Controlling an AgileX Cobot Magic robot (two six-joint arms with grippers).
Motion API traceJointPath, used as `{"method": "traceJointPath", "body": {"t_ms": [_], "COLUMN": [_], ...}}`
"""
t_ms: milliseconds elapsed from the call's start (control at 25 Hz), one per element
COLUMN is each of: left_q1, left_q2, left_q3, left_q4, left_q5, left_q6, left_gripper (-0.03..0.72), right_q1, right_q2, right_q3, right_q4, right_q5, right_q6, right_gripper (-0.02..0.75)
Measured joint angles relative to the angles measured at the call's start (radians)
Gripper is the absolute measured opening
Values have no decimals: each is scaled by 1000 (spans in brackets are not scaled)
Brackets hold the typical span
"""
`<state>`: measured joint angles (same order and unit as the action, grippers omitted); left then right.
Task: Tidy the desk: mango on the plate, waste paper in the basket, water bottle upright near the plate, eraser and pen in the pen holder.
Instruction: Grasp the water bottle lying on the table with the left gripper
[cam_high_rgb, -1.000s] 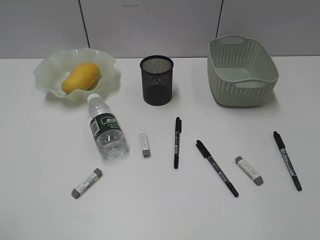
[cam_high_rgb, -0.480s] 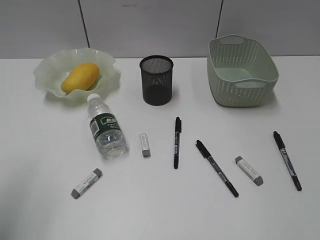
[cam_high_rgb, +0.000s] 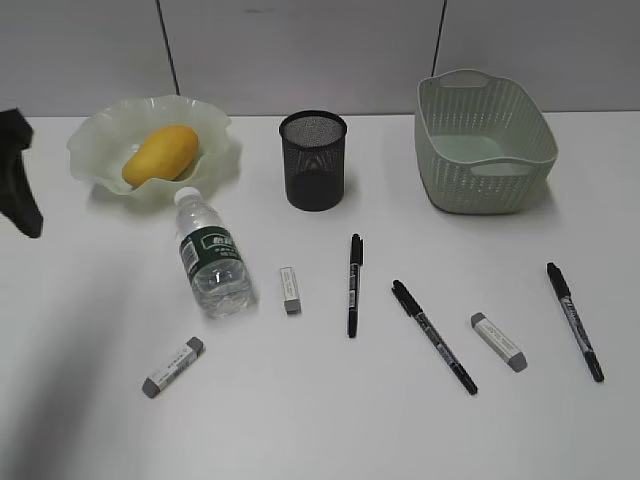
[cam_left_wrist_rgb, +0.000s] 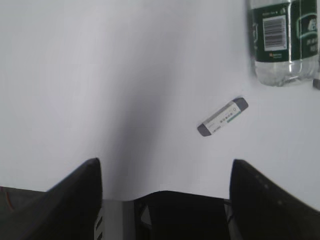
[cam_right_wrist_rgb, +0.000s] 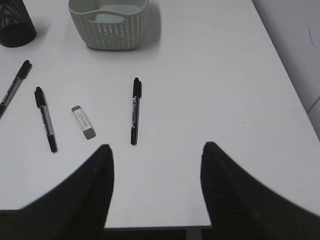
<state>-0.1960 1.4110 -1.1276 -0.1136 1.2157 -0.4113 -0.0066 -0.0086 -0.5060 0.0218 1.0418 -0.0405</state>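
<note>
The yellow mango (cam_high_rgb: 160, 153) lies in the wavy green plate (cam_high_rgb: 100, 135) at the back left. In front of the plate, the water bottle (cam_high_rgb: 212, 260) lies on its side with its cap toward the plate. Three erasers (cam_high_rgb: 172, 366) (cam_high_rgb: 290, 288) (cam_high_rgb: 498, 341) and three black pens (cam_high_rgb: 353, 284) (cam_high_rgb: 433, 335) (cam_high_rgb: 574, 320) lie flat on the desk. The black mesh pen holder (cam_high_rgb: 314, 160) and the green basket (cam_high_rgb: 482, 140) stand at the back. No waste paper shows. My left gripper (cam_left_wrist_rgb: 165, 170) is open above bare desk, with an eraser (cam_left_wrist_rgb: 222, 116) and the bottle (cam_left_wrist_rgb: 284, 40) ahead to its right. My right gripper (cam_right_wrist_rgb: 157, 150) is open over the desk's near edge.
The left arm's dark end (cam_high_rgb: 18, 180) shows at the left edge of the exterior view. The right wrist view shows the desk's right edge (cam_right_wrist_rgb: 295, 95), the basket (cam_right_wrist_rgb: 107, 22) far ahead, and a pen (cam_right_wrist_rgb: 135, 110) and an eraser (cam_right_wrist_rgb: 83, 121) ahead to the left.
The left arm has come into the exterior view at the left edge and throws a shadow on the desk. Nothing on the desk has moved.
</note>
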Motion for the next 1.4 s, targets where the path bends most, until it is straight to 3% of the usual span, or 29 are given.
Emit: {"method": "traceJointPath", "body": {"t_ms": [320,640,1400], "left_q1": [-175,-192,-196], "left_q2": [305,546,687], "left_q3": [-242,-488,-511], "left_q4": [41,42,9], "left_q5": [-4,-20,-177], "left_q6": [-134,-238,-387], "left_gripper": [602,602,605], "right_q1": [0,0,0], "right_q2": [0,0,0], "right_q3": [0,0,0], "right_q4": [-1,-1,-1], "right_q5": [0,0,0], "right_q6": [0,0,2], "right_gripper": [447,447,446]}}
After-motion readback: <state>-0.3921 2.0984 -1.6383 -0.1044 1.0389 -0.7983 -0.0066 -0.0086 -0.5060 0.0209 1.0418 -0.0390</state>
